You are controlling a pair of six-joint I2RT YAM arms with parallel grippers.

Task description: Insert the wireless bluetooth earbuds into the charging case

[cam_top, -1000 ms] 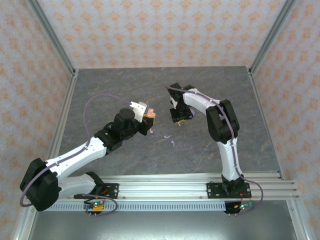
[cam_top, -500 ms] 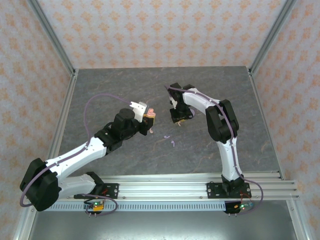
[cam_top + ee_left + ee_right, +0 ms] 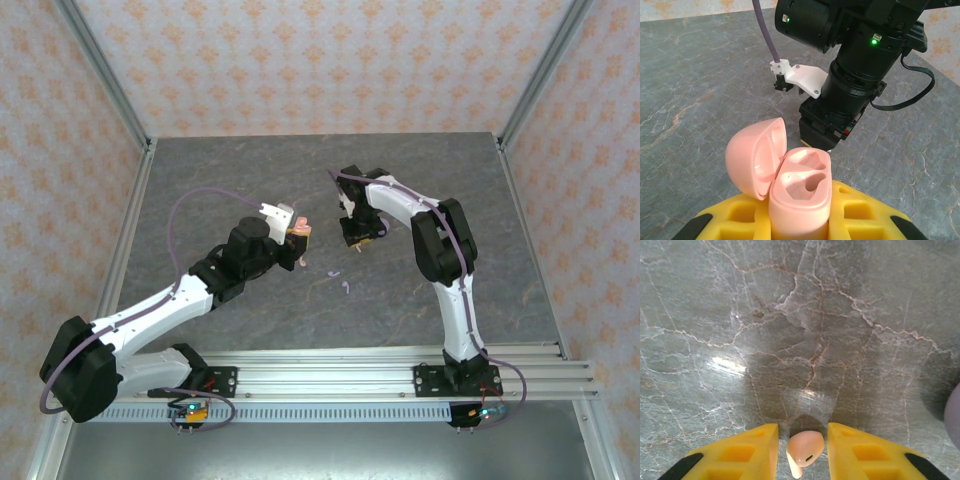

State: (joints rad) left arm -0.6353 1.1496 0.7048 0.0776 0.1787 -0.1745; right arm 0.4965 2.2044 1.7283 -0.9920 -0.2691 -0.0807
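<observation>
Lilac earbuds (image 3: 333, 274) (image 3: 346, 288): two, loose on the grey table (image 3: 250, 180), between the arms.
Left gripper (image 3: 799, 227): yellow fingers clamped on the pink charging case (image 3: 801, 186), lid swung open.
Right gripper (image 3: 802, 440): closed on a pale pink earbud (image 3: 805, 447), over the table, apart from the case.

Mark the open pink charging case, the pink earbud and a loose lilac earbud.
pink charging case (image 3: 800, 210): left wrist view, base's front wall.
pink earbud (image 3: 806, 442): right wrist view, rounded head.
lilac earbud (image 3: 346, 288): top view, its middle.
</observation>
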